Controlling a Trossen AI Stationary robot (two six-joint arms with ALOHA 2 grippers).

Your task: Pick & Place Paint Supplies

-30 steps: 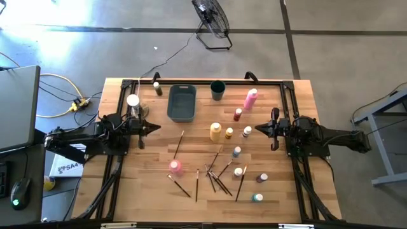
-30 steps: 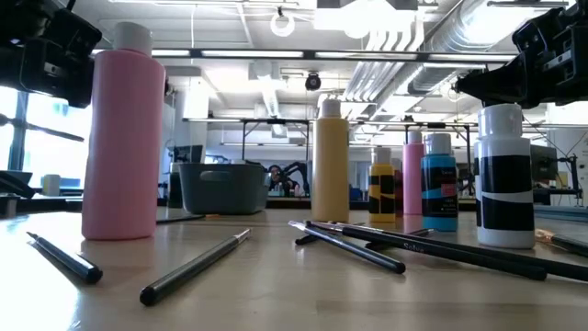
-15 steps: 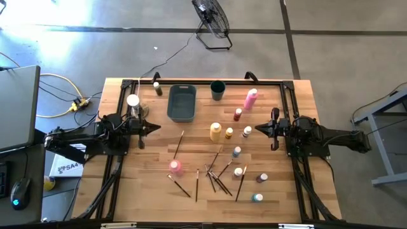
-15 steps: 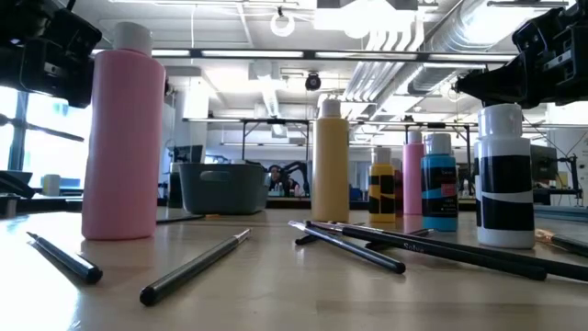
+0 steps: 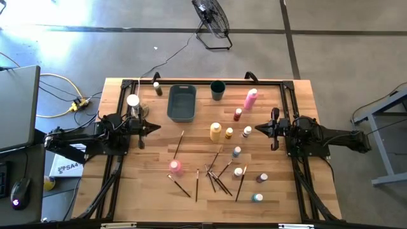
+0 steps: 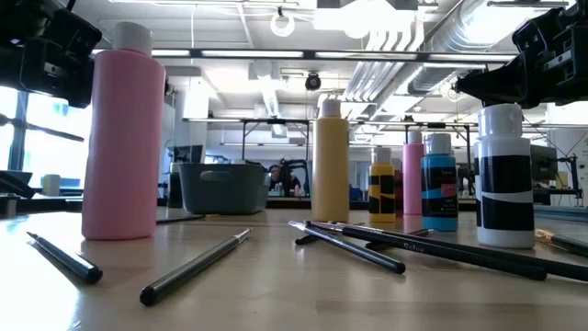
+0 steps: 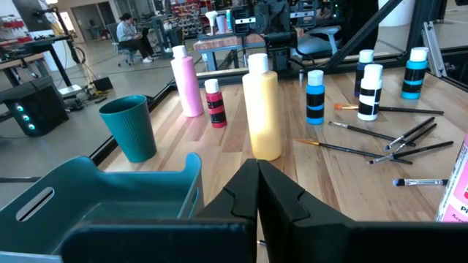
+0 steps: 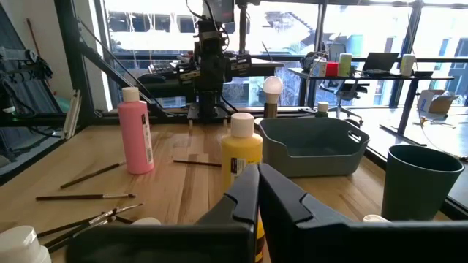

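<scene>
Paint supplies are spread over the wooden table. A tall pink bottle [image 5: 250, 99] stands far right, a tall yellow one [image 5: 215, 131] mid-table, and another pink bottle [image 5: 175, 166] nearer. Several small white-capped bottles [image 5: 236, 152] stand upright to the right of centre. Thin dark brushes [image 5: 216, 175] lie flat in a loose heap near the front, one more [image 5: 179, 144] apart. My left gripper [image 5: 158, 127] hovers shut at the table's left. My right gripper [image 5: 257, 130] hovers shut at the right. Both point level toward the centre with nothing between their fingers.
A blue-grey bin [image 5: 181, 103] and a dark teal cup [image 5: 217, 90] stand at the table's far side. A white knob on a tan base [image 5: 133, 100] sits beside the left arm. Black frame rails [image 5: 287, 108] run along the table's edges.
</scene>
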